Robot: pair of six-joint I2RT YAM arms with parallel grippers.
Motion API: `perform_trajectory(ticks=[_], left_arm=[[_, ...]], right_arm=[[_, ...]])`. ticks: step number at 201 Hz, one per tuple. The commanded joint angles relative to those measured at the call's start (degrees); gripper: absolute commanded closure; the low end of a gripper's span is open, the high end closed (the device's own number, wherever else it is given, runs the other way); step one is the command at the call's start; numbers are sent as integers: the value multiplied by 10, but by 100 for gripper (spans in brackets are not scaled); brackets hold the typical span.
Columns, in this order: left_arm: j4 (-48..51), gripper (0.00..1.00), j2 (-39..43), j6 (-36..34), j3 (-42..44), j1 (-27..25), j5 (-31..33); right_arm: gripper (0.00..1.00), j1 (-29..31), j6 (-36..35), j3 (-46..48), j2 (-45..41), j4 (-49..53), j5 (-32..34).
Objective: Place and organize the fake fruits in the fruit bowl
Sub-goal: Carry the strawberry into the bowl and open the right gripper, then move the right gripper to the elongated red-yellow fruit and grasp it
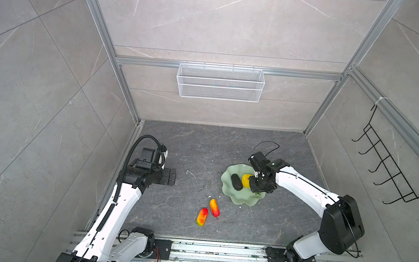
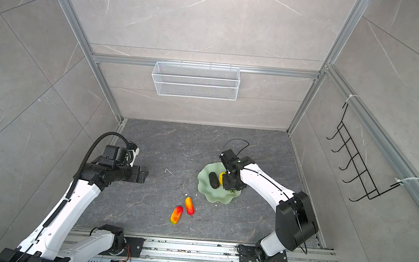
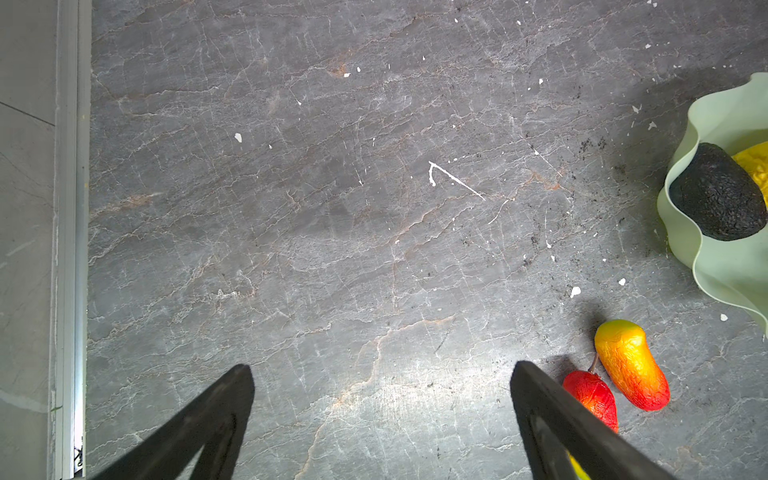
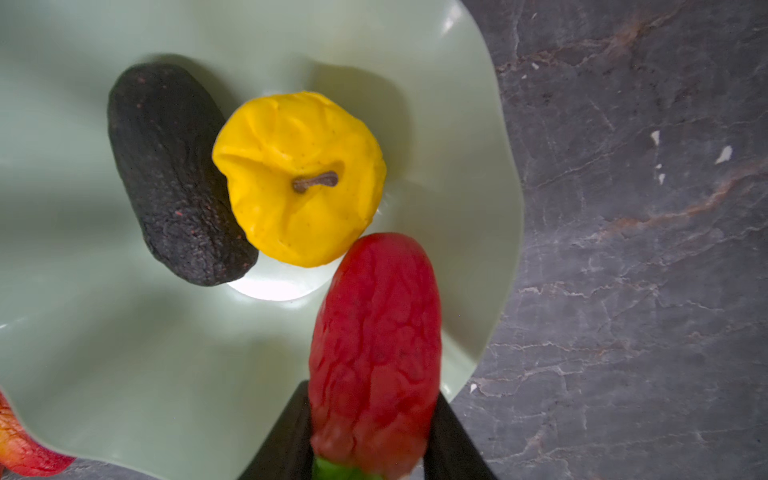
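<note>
Right pincer [image 4: 370, 419] is clenched on a red fruit [image 4: 374, 332], which hangs between its jaws over the green bowl [image 4: 124, 353], just beside the yellow fruit [image 4: 299, 178]. A black fruit [image 4: 174, 174] lies left of the yellow fruit, touching it. On the table [image 1: 189, 148], near-left of the bowl, lie 2 more: a long orange fruit [image 1: 214, 207] and a red-green fruit [image 1: 202, 216]. Left pincer [image 3: 382, 368] stands released, well apart at the left.

Mesh basket [image 1: 220, 82], black hook rack [image 1: 392, 161]
</note>
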State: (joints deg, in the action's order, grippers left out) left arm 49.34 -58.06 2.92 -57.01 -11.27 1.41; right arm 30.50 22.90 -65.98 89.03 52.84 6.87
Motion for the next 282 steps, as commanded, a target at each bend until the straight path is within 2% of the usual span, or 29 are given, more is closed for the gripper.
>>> perform_trajectory(ticks=[1, 96, 135, 177, 195, 219, 243, 282], left_arm=[[4, 0, -6, -3, -24, -1, 0], [4, 0, -3, -4, -20, -1, 1], [6, 0, -1, -5, -19, 0, 2], [7, 0, 1, -4, -17, -1, 4], [7, 0, 2, -4, -16, -1, 4], [7, 0, 4, -3, -15, -1, 3], [8, 0, 7, -1, -14, -1, 5], [14, 0, 17, 4, -12, -1, 7]], right_arm=[[60, -3, -3, 7, 7, 2, 14], [56, -7, -11, 23, 18, -13, 20], [38, -8, -16, 9, 18, -2, 28], [31, -8, -28, -46, -8, 46, 39], [16, -7, -43, -79, -26, 69, 41], [1, -2, -73, -117, -54, 76, 0], [1, 42, -98, -140, -71, 63, -42], [1, 180, -77, -152, -28, 13, -68]])
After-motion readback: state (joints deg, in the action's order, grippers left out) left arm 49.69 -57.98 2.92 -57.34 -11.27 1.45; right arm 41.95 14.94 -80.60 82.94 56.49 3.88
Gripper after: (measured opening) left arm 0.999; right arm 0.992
